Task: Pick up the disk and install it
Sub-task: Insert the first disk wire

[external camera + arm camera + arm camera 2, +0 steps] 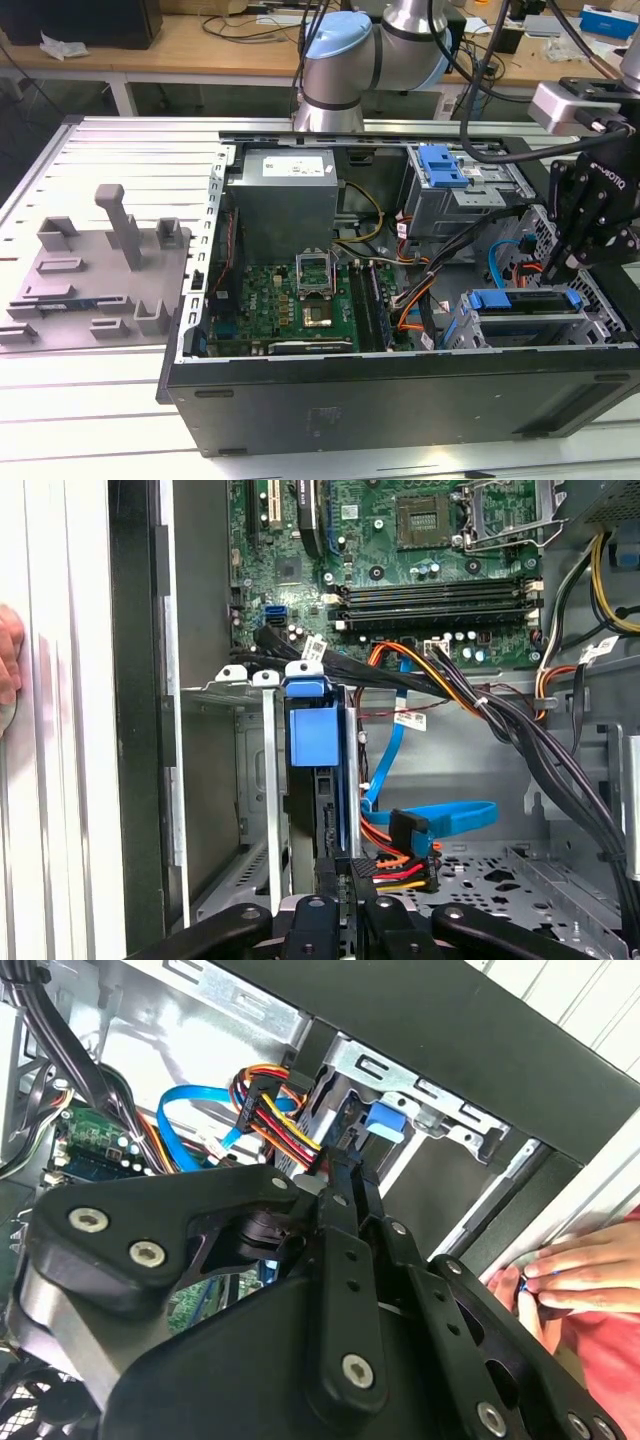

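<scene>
The disk (pixel 520 299), a drive in a bright blue carrier, sits on edge in the metal drive cage (pixel 530 330) at the front corner of the open computer case, on the exterior view's right. In the first wrist view the disk (pixel 314 742) shows edge-on in its slot, and its blue tab (pixel 386 1120) shows in the second wrist view. My gripper (pixel 556 268) hangs right over the disk's inner end. Its black fingers stand together, shut, with the gripper (pixel 343 870) tip against that end, beside the cable plugs. The gripper (pixel 345 1165) shows the same in the second wrist view.
Red, yellow and orange power wires (pixel 400 865) and a blue data cable (pixel 440 815) crowd the bay beside the fingers. A person's hand (pixel 580 1272) shows beyond the case's outer edge. The motherboard (pixel 300 290), a second blue-latched bay (pixel 440 165) and a grey fixture (pixel 100 265) lie further left.
</scene>
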`<state>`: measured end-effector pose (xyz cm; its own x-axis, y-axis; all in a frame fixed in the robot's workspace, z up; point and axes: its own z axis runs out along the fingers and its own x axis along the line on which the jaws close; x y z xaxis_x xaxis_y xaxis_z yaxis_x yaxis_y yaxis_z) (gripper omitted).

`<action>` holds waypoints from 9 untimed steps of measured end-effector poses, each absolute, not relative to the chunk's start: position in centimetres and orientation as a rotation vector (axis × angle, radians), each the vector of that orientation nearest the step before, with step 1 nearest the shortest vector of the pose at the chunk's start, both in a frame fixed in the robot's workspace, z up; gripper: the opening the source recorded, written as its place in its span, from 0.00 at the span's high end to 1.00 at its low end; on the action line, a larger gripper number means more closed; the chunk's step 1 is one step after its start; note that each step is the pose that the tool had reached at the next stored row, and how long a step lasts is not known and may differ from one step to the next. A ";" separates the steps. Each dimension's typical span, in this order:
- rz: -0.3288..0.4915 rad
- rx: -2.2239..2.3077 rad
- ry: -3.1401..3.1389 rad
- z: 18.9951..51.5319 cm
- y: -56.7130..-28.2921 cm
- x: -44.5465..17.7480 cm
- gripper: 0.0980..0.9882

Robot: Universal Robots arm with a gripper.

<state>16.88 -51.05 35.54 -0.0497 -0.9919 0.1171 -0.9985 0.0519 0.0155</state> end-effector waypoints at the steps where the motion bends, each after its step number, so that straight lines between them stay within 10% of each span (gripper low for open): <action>1: 0.106 2.097 -2.207 35.5 -51.0 16.9 0.93; 9: 0.109 2.093 -2.209 35.5 -51.1 16.9 0.93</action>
<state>16.86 -51.06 35.47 -0.0527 -0.9915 0.1192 -0.9984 0.0548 0.0147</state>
